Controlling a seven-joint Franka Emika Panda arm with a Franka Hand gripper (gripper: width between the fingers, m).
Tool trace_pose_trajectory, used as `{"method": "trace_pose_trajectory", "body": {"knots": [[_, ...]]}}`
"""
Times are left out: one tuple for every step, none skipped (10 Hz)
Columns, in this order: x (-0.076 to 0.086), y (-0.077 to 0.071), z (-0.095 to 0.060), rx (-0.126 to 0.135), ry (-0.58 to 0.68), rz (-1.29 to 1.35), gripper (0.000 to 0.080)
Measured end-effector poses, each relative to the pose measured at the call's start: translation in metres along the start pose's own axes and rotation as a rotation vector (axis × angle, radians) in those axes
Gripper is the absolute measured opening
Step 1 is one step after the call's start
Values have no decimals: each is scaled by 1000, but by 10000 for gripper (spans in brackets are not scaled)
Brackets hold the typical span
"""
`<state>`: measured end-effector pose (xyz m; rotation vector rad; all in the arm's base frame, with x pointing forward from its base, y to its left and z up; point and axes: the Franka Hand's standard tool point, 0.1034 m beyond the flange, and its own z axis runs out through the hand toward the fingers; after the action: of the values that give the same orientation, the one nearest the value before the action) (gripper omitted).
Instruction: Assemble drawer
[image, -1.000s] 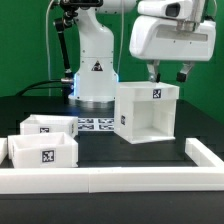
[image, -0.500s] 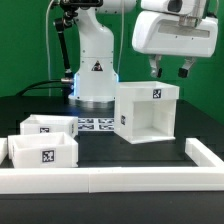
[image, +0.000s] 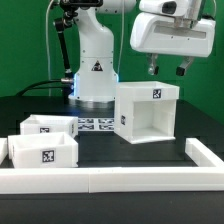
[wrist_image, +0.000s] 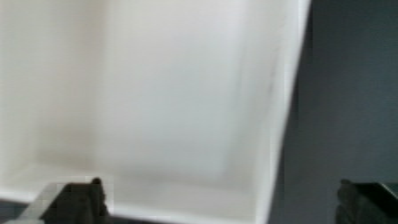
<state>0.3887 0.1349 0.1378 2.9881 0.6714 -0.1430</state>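
Note:
The drawer's tall hollow white casing (image: 148, 111) stands on the black table at the exterior view's right, its open side toward the camera and a square tag on its top front edge. Two low white trays lie at the exterior view's left, one in front (image: 44, 150) and one behind (image: 48, 125). My gripper (image: 166, 70) hangs open and empty just above the casing's top. In the wrist view the casing's white surface (wrist_image: 160, 90) fills most of the picture, with my two dark fingertips (wrist_image: 75, 200) far apart.
The marker board (image: 96, 124) lies flat between the robot base (image: 95, 70) and the casing. A long low white rail (image: 120, 179) runs along the table's front and turns back at the exterior view's right.
My gripper has moved slightly at the same height above the casing. The casing and trays have not moved.

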Motion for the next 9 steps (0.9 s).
{"method": "trace_pose_trajectory", "body": {"knots": [[-5, -5, 6, 17, 28, -12, 650], [-7, -10, 14, 26, 43, -12, 650], [-7, -12, 21, 32, 47, -12, 650], [-6, -15, 28, 40, 50, -6, 650], [-5, -16, 34, 46, 51, -5, 650], [-6, -17, 38, 50, 46, -5, 650], [-7, -17, 40, 50, 40, -2, 650], [-7, -17, 39, 50, 40, 3, 527], [-7, -17, 39, 50, 40, 2, 392]]}}
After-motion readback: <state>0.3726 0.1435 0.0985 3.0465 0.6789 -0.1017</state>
